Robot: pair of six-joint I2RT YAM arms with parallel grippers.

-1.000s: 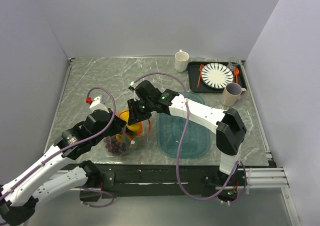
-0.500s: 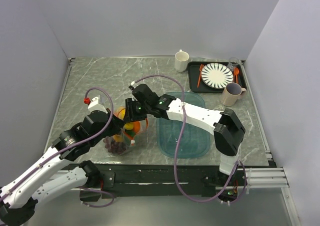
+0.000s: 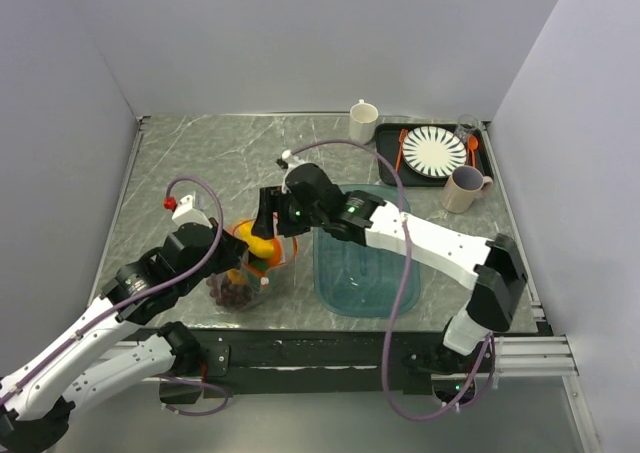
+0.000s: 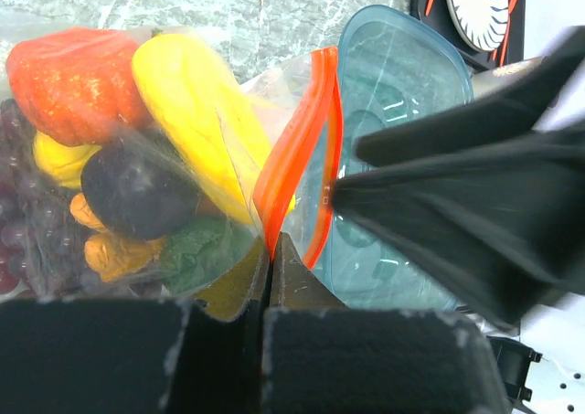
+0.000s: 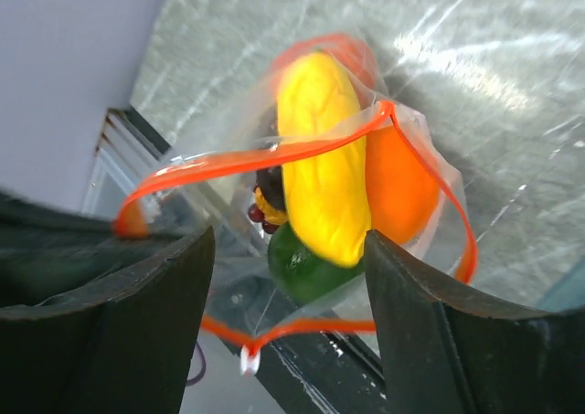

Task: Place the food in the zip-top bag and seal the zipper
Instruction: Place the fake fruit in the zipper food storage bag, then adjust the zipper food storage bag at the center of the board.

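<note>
The zip-top bag (image 3: pixel 243 276) stands on the table near the front edge, left of centre, with its mouth open. Inside it is the food: a yellow piece (image 4: pixel 196 112), an orange round (image 4: pixel 73 76), a dark plum (image 4: pixel 137 190), grapes (image 4: pixel 14 231) and a green fruit (image 5: pixel 302 259). My left gripper (image 4: pixel 271 242) is shut on the bag's edge at the orange-red zipper (image 4: pixel 302 158). My right gripper (image 5: pixel 288 249) is open, hovering over the open mouth with a finger on either side. The zipper (image 5: pixel 247 153) forms a wide loop, with a white slider (image 5: pixel 246 363) at its near end.
A translucent teal tray (image 3: pixel 365 258) lies just right of the bag. At the back right are a white mug (image 3: pixel 363 122), a black tray (image 3: pixel 385 163) holding a striped plate (image 3: pixel 434 151) and orange cutlery, and a beige mug (image 3: pixel 463 188).
The right arm's elbow has swung out to the right while its open gripper stayed over the bag mouth. The left gripper has kept its hold on the bag edge.
</note>
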